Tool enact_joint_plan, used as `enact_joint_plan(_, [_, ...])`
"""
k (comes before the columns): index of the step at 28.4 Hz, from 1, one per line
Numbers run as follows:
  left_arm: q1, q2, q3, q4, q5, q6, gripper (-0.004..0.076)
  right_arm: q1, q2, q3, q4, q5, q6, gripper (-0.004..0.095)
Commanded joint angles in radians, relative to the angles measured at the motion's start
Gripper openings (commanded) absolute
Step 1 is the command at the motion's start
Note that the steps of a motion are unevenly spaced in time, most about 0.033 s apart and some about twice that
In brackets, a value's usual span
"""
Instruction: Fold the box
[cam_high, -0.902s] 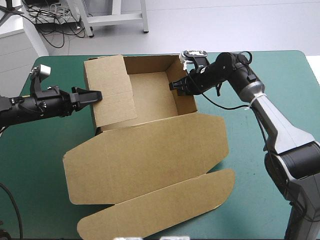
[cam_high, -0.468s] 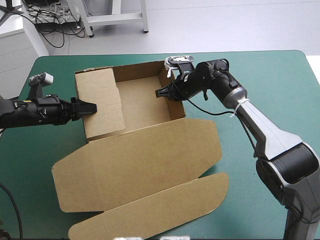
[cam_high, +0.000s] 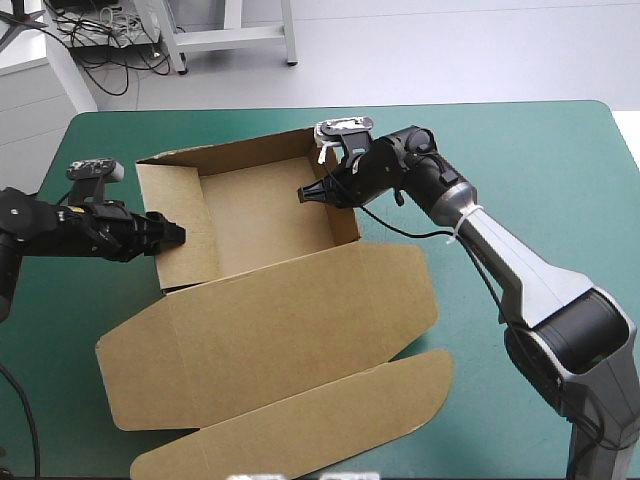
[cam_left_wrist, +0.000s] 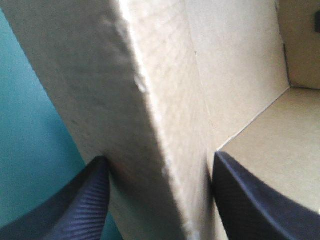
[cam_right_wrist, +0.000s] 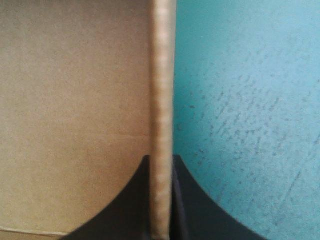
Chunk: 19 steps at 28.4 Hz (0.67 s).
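The brown box (cam_high: 262, 215) stands as an open tray with its walls raised; its lid (cam_high: 270, 335) lies flat toward the table's front edge. My left gripper (cam_high: 175, 233) reaches in from the left and straddles the thick, doubled left wall (cam_left_wrist: 165, 100), one black finger (cam_left_wrist: 75, 205) outside and one inside, both closing on the board. My right gripper (cam_high: 305, 194) is at the top of the right wall. In the right wrist view my right gripper (cam_right_wrist: 161, 159) is all but shut on that wall's edge (cam_right_wrist: 162, 75).
A long rounded flap (cam_high: 300, 425) of the lid lies near the front edge. Bare teal-green cover (cam_high: 540, 170) shows to the right of the box and behind it.
The box has slid left and turned a little, both grippers moving with it. The left wall's flap, earlier leaning into the tray, now leans in more steeply, with the left gripper farther over it.
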Motion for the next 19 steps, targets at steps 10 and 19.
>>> enact_joint_plan(10, [-0.131,-0.015,-0.031,0.234,-0.178,-0.162,0.0085,0.049,-0.059,-0.028,0.016,-0.036,0.020,-0.0012])
enact_joint_plan(19, [-0.131,-0.015,-0.031,0.255,-0.149,-0.295,-0.0010,0.101,-0.059,-0.028,-0.081,-0.017,0.040,-0.0013])
